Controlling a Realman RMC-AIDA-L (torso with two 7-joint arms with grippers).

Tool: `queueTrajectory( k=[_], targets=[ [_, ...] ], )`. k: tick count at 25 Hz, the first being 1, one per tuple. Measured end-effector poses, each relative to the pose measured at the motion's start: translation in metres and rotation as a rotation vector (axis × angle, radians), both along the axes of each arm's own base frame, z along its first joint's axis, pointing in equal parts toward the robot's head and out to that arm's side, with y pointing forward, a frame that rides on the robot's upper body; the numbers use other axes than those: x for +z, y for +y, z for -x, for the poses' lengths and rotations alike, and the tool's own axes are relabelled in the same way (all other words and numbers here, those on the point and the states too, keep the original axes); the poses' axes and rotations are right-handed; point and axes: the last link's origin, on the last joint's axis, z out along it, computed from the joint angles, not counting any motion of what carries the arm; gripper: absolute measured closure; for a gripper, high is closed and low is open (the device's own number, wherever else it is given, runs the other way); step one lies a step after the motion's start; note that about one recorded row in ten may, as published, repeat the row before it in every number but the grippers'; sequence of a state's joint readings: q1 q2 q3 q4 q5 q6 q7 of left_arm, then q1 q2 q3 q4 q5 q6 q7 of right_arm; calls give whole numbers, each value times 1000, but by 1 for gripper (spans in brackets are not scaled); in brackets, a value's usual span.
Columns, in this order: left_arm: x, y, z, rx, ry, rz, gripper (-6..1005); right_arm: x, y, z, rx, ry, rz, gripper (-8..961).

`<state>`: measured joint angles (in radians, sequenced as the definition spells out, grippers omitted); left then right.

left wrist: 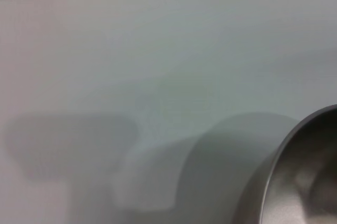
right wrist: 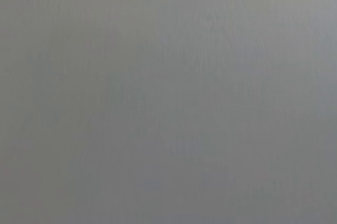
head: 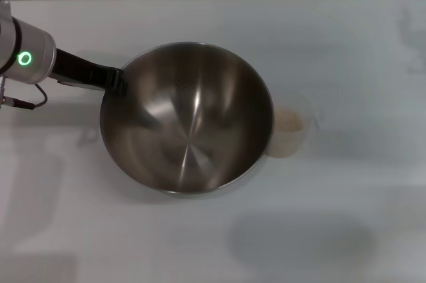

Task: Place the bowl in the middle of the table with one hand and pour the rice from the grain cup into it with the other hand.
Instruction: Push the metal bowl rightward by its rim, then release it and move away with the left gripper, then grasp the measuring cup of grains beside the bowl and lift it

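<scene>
The large steel bowl [head: 186, 120] is in the middle of the white table [head: 346, 50] in the head view. My left gripper [head: 114, 81] reaches in from the left and is closed on the bowl's left rim. The bowl's rim also shows in the left wrist view [left wrist: 300, 182]. The small translucent grain cup [head: 291, 130] stands just right of the bowl, partly hidden behind its rim, with pale rice [head: 287, 123] inside. My right gripper is out of view, and its wrist view shows only a plain grey surface.
The left arm's silver body with the green light ring [head: 24, 58] is at the left edge. A soft shadow [head: 299, 240] lies on the table near the front right.
</scene>
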<state>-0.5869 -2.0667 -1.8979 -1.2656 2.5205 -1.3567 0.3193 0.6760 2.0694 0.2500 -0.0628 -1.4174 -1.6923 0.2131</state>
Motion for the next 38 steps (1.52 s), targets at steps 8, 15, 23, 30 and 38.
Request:
queueTrajectory(
  k=[8,15,23,30,38],
  targets=[
    [-2,3,2,-3,34,-14,961,0,-1,0,3,0,-3,420],
    [-8,8,4,22,36,9,961,0,-1,0,5,1,-3,419],
    [-2,11,3,22,14,-15,759,0,-1,0,3,0,-2,419],
    [41,19,-17,-67,-31,-193,647,0,0,0,1,0,0,419],
    [106,30,-7,-328,74,-688,600,0,1,3,11,-1,-3,418]
  ],
)
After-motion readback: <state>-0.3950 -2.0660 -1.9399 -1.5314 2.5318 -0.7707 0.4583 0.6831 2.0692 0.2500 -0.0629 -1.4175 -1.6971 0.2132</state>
